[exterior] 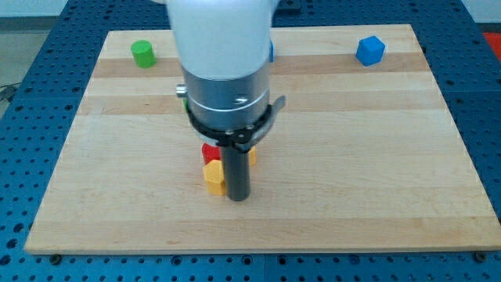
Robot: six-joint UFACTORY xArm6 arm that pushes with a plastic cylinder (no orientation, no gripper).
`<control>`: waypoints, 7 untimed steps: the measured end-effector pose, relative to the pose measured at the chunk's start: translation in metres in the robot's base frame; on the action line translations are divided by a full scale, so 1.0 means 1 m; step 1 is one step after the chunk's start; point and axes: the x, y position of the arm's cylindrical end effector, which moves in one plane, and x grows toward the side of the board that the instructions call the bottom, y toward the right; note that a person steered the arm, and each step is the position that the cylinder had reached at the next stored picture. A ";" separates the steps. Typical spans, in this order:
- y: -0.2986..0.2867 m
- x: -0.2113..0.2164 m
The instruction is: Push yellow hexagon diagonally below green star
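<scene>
Near the board's middle, yellow hexagon (pixel 214 176), flat-topped, touching my tip (pixel 238 197) on its right, no pincer in view.

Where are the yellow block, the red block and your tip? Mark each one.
yellow block (pixel 213 175), camera view, on its top face left of the rod.
red block (pixel 210 152), camera view, on its visible left part.
my tip (pixel 238 196), camera view, on the rod's lower end.

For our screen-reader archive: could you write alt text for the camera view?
My tip sits at the right side of a yellow block near the wooden board's middle, a red block just above it. A green block and a blue block lie along the top edge.
</scene>
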 end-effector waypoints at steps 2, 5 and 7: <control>-0.027 0.002; -0.028 -0.006; -0.070 -0.005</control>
